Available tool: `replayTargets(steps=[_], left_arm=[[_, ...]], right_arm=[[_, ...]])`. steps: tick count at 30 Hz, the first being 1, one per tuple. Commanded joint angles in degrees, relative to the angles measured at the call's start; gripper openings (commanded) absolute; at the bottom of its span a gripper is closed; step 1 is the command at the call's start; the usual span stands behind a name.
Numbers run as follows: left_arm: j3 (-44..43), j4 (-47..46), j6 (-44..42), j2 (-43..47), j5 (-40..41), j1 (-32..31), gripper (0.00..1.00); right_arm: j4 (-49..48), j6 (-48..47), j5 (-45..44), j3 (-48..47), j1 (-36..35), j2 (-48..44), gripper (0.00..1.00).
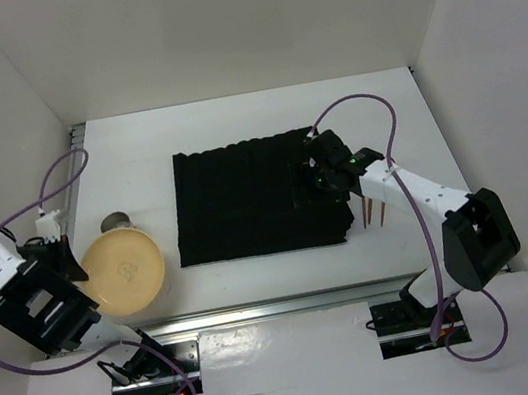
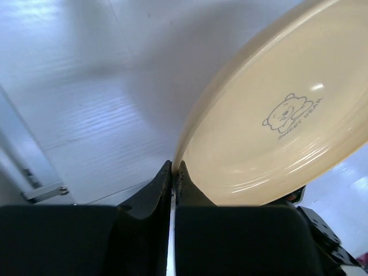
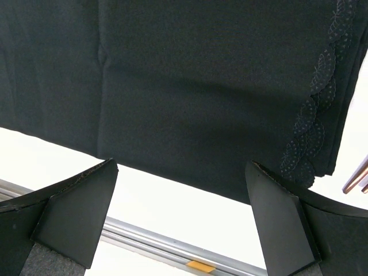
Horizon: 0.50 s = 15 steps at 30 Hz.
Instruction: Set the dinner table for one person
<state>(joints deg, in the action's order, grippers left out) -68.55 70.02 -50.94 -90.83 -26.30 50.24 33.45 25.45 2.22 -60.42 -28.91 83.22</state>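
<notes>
Top view: white bench (image 1: 134, 148) fills the enclosure floor, with a metal rail (image 1: 292, 304) along its 6 o'clock edge just ahead of the arm bases. Black mat (image 1: 244, 201) lies flat at bench centre. Cream plate (image 1: 124, 271) with a bear print sits at 8 o'clock. A small grey round object (image 1: 116, 221) is at the plate's 12 o'clock, touching or just behind it; cannot tell which. Left gripper (image 2: 174, 169) is fully closed, pinching the plate's rim. Whether the plate is clear of the bench: cannot tell. Right gripper (image 3: 179, 167) has its jaws spread wide and holds nothing, over the mat's 3 o'clock edge. Three copper-coloured utensils (image 1: 376, 209) lie just beside the mat at its 4 o'clock; type not resolved.
</notes>
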Motion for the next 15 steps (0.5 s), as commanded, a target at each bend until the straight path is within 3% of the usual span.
replayTargets(steps=[1, 6, 8, 14, 15], left_arm=[[-7.4, 8.2, -2.5, 2.8, -7.5, 0.4, 0.00], [-16.9, 8.2, 1.4, 2.9, -7.0, -7.0, 0.00], [-21.5, 8.2, 7.1, 0.8, -7.0, -11.0, 0.00], [-42.6, 8.2, 23.6, -9.9, -4.9, -33.0, 0.00], [-47.1, 7.4, 25.3, -11.5, -4.1, -39.4, 0.00]], right_arm=[[0.9, 0.9, -1.4, -1.9, -0.4, -2.4, 1.00], [0.9, 2.8, -3.6, -3.0, -0.4, -2.4, 1.00], [0.9, 2.8, -4.3, -3.0, -0.4, -1.8, 1.00], [4.2, 4.9, -8.1, -5.8, -0.4, 1.9, 1.00], [4.9, 5.5, -9.1, -6.4, -0.4, 1.9, 1.00]])
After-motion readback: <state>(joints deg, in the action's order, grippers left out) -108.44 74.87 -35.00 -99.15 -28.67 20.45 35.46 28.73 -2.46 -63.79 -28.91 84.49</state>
